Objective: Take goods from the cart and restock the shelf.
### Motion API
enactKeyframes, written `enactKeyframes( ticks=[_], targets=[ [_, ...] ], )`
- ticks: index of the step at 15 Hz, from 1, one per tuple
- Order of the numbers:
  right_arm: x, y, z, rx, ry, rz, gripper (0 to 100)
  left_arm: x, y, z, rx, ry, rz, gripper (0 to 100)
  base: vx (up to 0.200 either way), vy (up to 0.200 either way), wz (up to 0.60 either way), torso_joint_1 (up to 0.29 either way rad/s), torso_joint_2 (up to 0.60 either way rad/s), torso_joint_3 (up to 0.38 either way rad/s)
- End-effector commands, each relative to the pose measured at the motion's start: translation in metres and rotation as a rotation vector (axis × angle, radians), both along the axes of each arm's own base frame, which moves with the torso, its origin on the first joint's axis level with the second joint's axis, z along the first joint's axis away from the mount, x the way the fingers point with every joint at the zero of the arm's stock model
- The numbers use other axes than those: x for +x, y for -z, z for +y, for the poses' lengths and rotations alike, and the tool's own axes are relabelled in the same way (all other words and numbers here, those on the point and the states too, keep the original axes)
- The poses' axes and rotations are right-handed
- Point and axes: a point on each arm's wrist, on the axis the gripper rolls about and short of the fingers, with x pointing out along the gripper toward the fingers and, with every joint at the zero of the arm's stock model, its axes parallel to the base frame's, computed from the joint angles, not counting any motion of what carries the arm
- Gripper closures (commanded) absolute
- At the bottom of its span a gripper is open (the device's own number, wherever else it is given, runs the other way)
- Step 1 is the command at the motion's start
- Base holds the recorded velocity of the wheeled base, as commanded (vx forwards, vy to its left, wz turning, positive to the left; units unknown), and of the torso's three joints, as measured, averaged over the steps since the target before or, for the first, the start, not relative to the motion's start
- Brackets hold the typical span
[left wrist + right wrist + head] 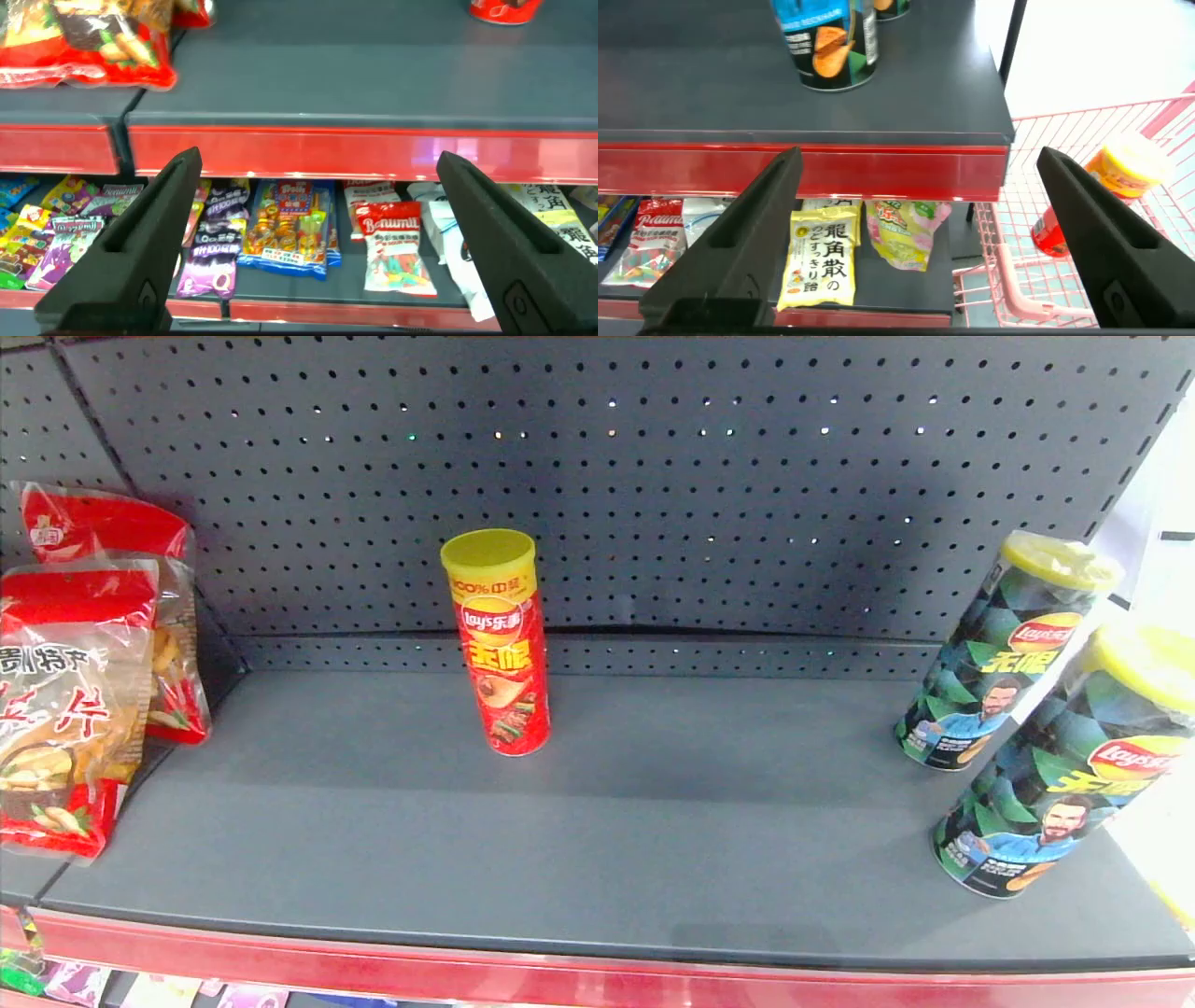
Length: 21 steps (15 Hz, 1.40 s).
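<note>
Both tools empty w/ jaws spread wide: L tool [318, 161] and R tool [920, 154] each sit just in front of the shelf's red front lip [597, 971], level w/ it. Judging by that, the step in hand is fetching the next item. The cart [1083, 243] lies past the shelf's right end, on the R tool's outer side and lower than it, so R tool looks the natural pick. To do it well: swing R tool out clear of the shelf corner before dropping, come down over the red chip can in the cart [1106, 191], which lies tilted against the wire wall w/ its yellow lid up, and close across the can body below the lid, not on the lid, which could pop or slip. Lift straight up to miss the cart wires, then set it upright beside the red chip can on the shelf [495, 644], which is beyond and above L tool. There's open deck between that can and the green cans. Count: red chip cans 2 (1 on shelf, 1 in cart); green-black chip cans 2 ( [1004, 653], [1064, 765]), beyond R tool at the shelf's right end; snack bags [65, 709] 2 that I can make out, at the left end beyond L tool.
</note>
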Motion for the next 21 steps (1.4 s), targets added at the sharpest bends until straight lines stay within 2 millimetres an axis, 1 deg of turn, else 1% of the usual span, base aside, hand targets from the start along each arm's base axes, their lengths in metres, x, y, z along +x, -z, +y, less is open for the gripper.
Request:
enactKeyframes(
  ticks=[1,5,21],
  targets=[
    [0.0001,0.0001,0.0,0.0,0.0,0.002,0,0.0001,0.0,0.0001,0.0,0.001,0.001,0,0.0,0.0,0.0,0.0,0.0,0.0],
    [0.0,0.0001,0.0,0.0,0.0,0.001,0,0.0001,0.0,0.0001,0.0,0.001,0.001,0,0.0,0.0,0.0,0.0,0.0,0.0],
    [0.0,0.0001,0.0,0.0,0.0,0.001,0,0.0001,0.0,0.0001,0.0,0.001,0.001,0,0.0,-0.2,0.0,0.001,0.0,0.004]
  ],
)
